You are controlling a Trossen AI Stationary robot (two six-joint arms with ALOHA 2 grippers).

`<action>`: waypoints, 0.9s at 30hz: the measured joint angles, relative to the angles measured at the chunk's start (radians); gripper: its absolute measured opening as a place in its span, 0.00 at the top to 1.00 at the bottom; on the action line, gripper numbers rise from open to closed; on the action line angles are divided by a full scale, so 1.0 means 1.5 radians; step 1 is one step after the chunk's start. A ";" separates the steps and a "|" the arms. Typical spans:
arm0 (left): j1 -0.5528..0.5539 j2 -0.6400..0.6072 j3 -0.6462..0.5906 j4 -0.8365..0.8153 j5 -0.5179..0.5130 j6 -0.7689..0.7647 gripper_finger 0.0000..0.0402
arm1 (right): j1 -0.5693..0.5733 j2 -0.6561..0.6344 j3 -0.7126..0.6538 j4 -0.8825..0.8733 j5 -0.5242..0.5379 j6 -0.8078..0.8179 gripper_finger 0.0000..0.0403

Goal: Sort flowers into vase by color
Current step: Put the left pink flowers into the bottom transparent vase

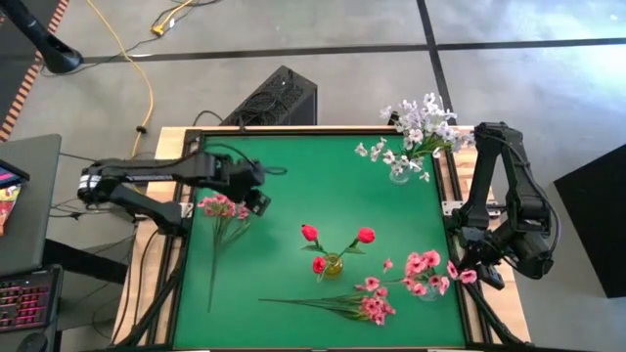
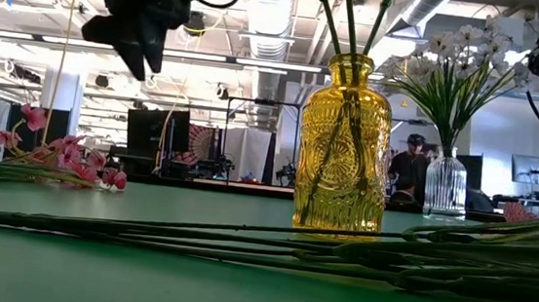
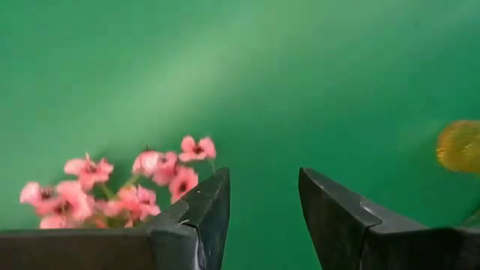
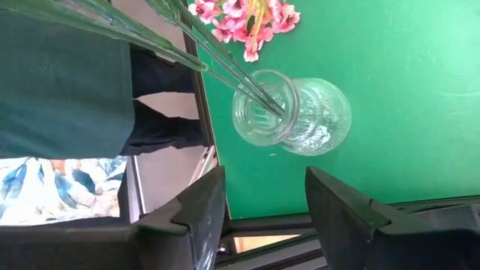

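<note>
A pink spray (image 1: 223, 207) lies flat on the green table (image 1: 293, 166) at the left. My left gripper (image 1: 259, 202) hangs open just beside its blossoms (image 3: 127, 187), pointing steeply down, with nothing between its fingers (image 3: 264, 187). The yellow vase (image 1: 333, 264) with red buds (image 1: 337, 237) stands mid-table. Another pink spray (image 1: 372, 305) lies flat near the front edge. A clear vase (image 4: 300, 116) at the near right holds pink flowers (image 1: 425, 269). My right gripper (image 1: 486, 274) waits open beyond the table's right edge, beside that vase.
A clear vase with white flowers (image 1: 399, 174) stands at the far right corner. In the low view, long green stems (image 2: 339, 250) stretch across the front of the table. Bare green surface lies between the left pink spray and the yellow vase (image 2: 344, 143).
</note>
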 joint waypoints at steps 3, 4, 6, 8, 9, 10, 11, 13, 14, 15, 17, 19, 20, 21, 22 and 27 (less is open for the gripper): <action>-0.039 0.040 0.000 -0.028 0.004 -0.024 0.63 | 0.000 0.000 0.000 0.000 0.001 0.000 0.48; -0.051 0.056 0.000 -0.041 0.013 -0.030 0.63 | 0.000 0.000 0.000 0.000 0.001 0.000 0.48; -0.073 0.089 0.000 -0.082 0.044 -0.041 0.63 | 0.000 0.000 0.000 0.000 0.001 -0.001 0.48; -0.095 0.122 0.000 -0.130 0.072 -0.053 0.63 | 0.000 0.000 0.000 0.000 0.001 -0.001 0.48; -0.107 0.138 0.000 -0.151 0.079 -0.060 0.63 | 0.000 0.000 0.000 0.000 0.001 -0.002 0.48; -0.118 0.153 0.000 -0.169 0.085 -0.067 0.63 | 0.000 0.000 0.000 0.000 0.001 -0.002 0.48; -0.128 0.166 0.000 -0.186 0.089 -0.072 0.63 | 0.000 0.000 0.000 0.000 0.001 -0.002 0.48; -0.148 0.188 0.000 -0.206 0.098 -0.075 0.63 | 0.000 0.000 0.000 0.000 0.001 -0.002 0.48; -0.156 0.196 0.000 -0.207 0.102 -0.076 0.63 | 0.000 0.000 0.000 0.000 0.001 -0.002 0.48; -0.164 0.204 0.000 -0.205 0.106 -0.076 0.63 | 0.000 0.001 0.000 0.001 0.001 -0.003 0.48; -0.175 0.208 -0.015 -0.187 0.120 -0.085 0.63 | 0.000 0.001 0.000 0.002 0.001 -0.010 0.48; -0.185 0.209 -0.045 -0.166 0.140 -0.105 0.63 | 0.000 0.001 0.000 0.002 0.001 -0.012 0.48; -0.191 0.209 -0.063 -0.158 0.148 -0.117 0.63 | 0.000 0.001 0.000 0.002 0.001 -0.012 0.48; -0.197 0.209 -0.081 -0.156 0.155 -0.132 0.63 | 0.000 0.001 0.000 0.002 0.001 -0.012 0.48; -0.204 0.209 -0.098 -0.158 0.160 -0.149 0.63 | 0.000 0.001 0.000 0.002 0.001 -0.012 0.48; -0.239 0.209 -0.169 -0.104 0.205 -0.215 0.63 | 0.000 0.001 0.000 0.002 0.001 -0.013 0.48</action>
